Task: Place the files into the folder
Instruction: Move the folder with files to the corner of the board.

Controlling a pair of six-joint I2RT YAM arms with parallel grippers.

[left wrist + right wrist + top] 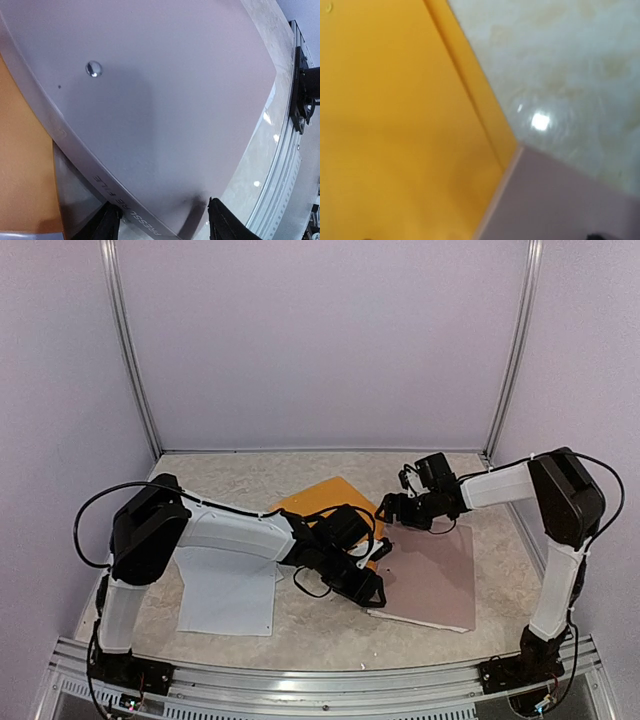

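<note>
Fig.: 1 flat orange-yellow folder point(318, 498); 1 flat pinkish-brown file folder; 1 pile of white paper sheets point(228, 602), sheet no. unclear; 2 white-black robot arms: left arm point(235, 532), right arm point(500, 483).

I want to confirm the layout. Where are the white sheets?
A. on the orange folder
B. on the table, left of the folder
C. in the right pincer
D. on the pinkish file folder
B: the white sheets lie flat on the table, left of the folder.

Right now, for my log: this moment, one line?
files: loose, outside folder | left pincer: open | right pincer: unclear
</note>
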